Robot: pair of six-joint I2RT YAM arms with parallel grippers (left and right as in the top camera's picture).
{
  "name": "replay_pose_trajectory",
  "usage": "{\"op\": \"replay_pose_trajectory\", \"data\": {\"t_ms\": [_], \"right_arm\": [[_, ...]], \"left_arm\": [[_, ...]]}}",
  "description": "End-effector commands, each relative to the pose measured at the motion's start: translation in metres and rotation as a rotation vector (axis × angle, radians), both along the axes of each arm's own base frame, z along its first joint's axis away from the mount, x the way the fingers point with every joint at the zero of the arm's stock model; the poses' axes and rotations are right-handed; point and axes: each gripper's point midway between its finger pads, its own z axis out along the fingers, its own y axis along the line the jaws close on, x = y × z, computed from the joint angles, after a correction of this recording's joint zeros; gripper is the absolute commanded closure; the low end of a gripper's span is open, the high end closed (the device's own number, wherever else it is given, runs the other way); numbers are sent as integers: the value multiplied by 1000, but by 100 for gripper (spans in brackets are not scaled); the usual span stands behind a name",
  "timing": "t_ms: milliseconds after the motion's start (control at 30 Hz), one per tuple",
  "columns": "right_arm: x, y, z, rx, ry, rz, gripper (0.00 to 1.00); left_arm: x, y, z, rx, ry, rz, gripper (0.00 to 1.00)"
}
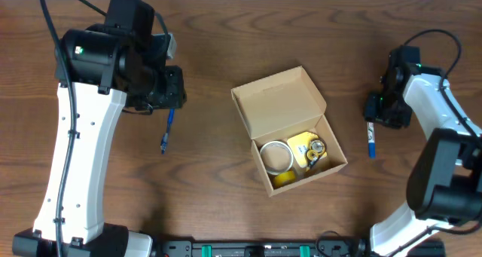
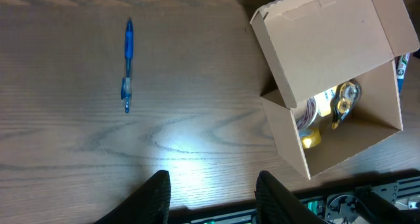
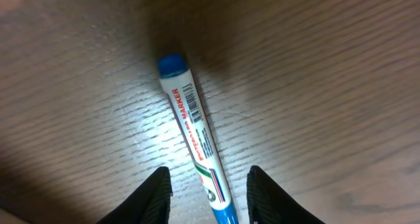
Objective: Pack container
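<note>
Wood-grain table [image 1: 226, 46], open room on every side of the box. Tan cardboard container [image 1: 279, 106] at centre, lid flap open toward 11 o'clock, partly filled. Right gripper [image 3: 209, 188] at its 3 o'clock, the nearer arm, fingers parted astride blue marker [image 3: 190, 119], not touching; long axis 12-to-6. Left gripper [image 2: 213, 191] parted, empty; blue pen [image 2: 127, 60] at 9 o'clock.
</note>
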Motion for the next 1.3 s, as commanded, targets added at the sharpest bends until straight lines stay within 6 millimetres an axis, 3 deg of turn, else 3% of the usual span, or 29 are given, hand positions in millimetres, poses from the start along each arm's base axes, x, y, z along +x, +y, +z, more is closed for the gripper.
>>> {"op": "replay_pose_trajectory", "data": {"t_ms": [0, 200, 367, 633, 800, 933, 1133, 1267], "right_arm": [[-7, -1, -18, 11, 59, 5, 60], [-10, 3, -28, 33, 88, 30, 62], [-10, 5, -30, 44, 93, 41, 76], [-15, 9, -44, 69, 135, 56, 72], [-13, 12, -47, 71, 135, 62, 94], [-11, 18, -47, 92, 126, 69, 93], [-2, 36, -37, 107, 120, 117, 93], [10, 51, -14, 108, 104, 169, 93]], "left_arm": [[-3, 2, 3, 11, -10, -8, 57], [0, 5, 3, 26, -21, -3, 57], [0, 6, 2, 34, -24, -1, 57], [1, 6, 3, 34, -26, -1, 57], [1, 6, 3, 34, -27, -1, 57], [1, 6, 3, 34, -27, -1, 57], [1, 9, 2, 49, -29, 3, 57], [2, 9, 2, 48, -30, 3, 57]]}}
